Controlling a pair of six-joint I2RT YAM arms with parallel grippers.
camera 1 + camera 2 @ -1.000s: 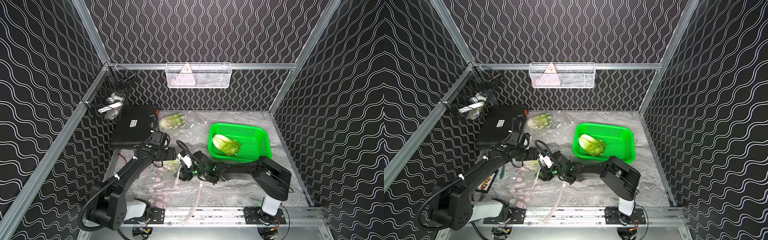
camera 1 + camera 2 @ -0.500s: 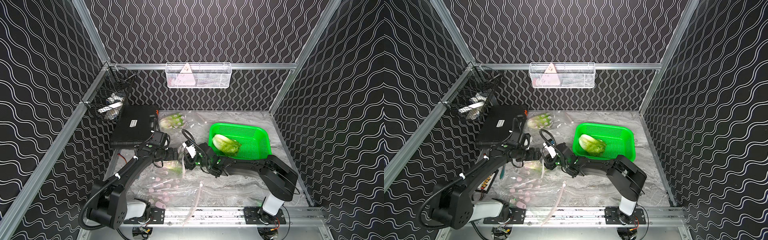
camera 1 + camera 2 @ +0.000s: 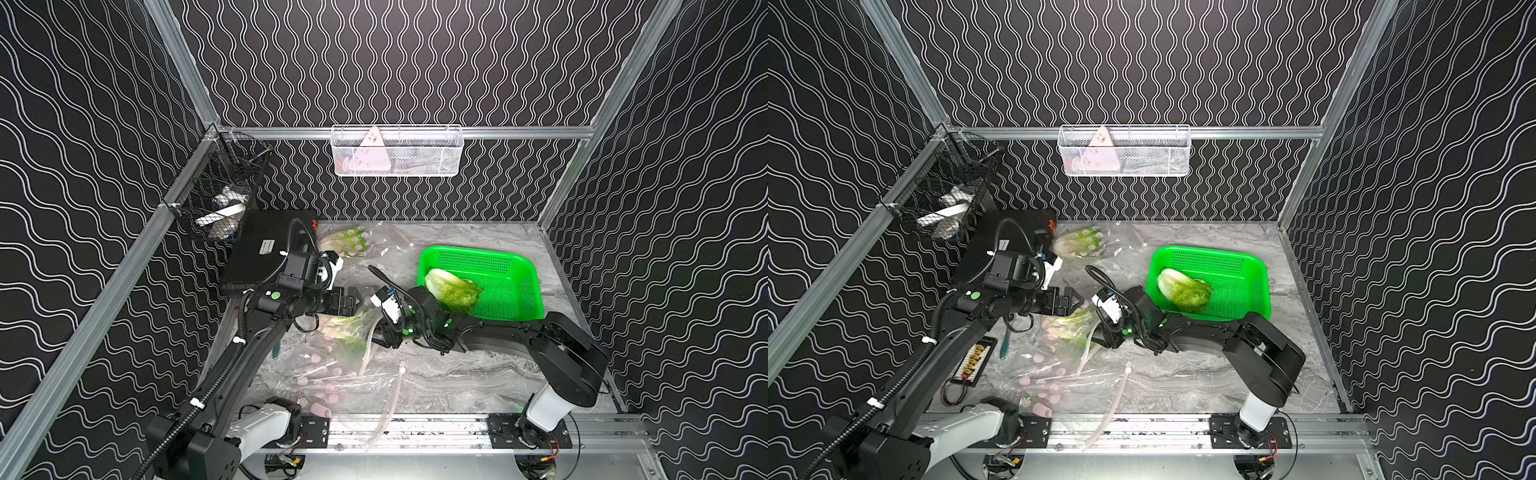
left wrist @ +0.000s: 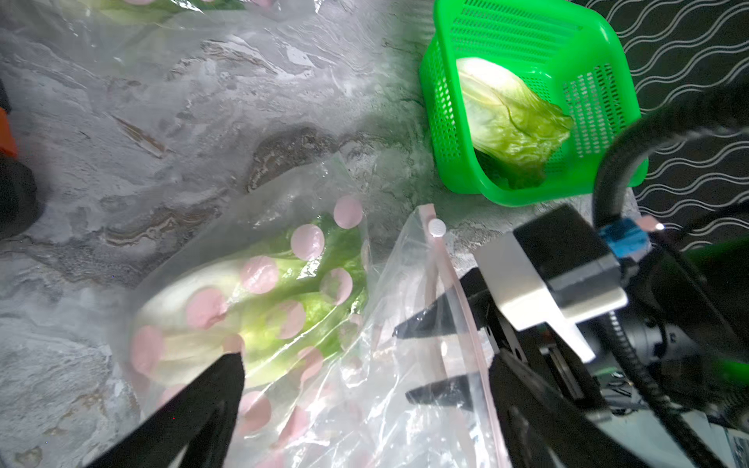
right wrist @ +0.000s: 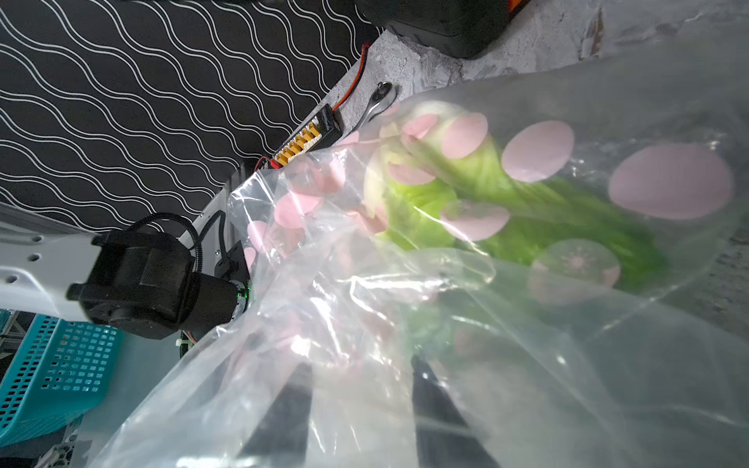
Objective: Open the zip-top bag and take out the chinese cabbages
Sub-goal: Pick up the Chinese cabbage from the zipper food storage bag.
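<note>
- One of the chinese cabbages (image 4: 251, 312) is lying inside the zip-top bag (image 3: 332, 365), a clear film with pink dots, near the middle of the table. Its leafy end is pointing toward the bag's mouth.
- A second head (image 3: 453, 289) is resting in the green basket (image 3: 478, 251). A third head (image 3: 345, 241) is lying at the back inside another dotted bag (image 3: 374, 245), just beside the black case (image 3: 266, 245).
- The bagged head is looking light and soft to me. The crinkled leaves would tear or bruise easily, so the firmer whitish base seems the safer hold. The film is looking floppy and slick and is draping close over it.
- The right gripper (image 4: 401, 363) is sitting at the bag's mouth, its fingers partly apart behind the film. I cannot make out anything clamped between them.
- The left gripper (image 3: 357, 302) is hovering just above the bagged head, fingers spread wide and empty.
- Everything is resting on a smooth grey marbled tabletop (image 3: 457, 374).
- Black walls (image 3: 415, 62) with white wavy lines are enclosing it, and a white wire basket (image 3: 397, 151) is hanging on the back rail.
</note>
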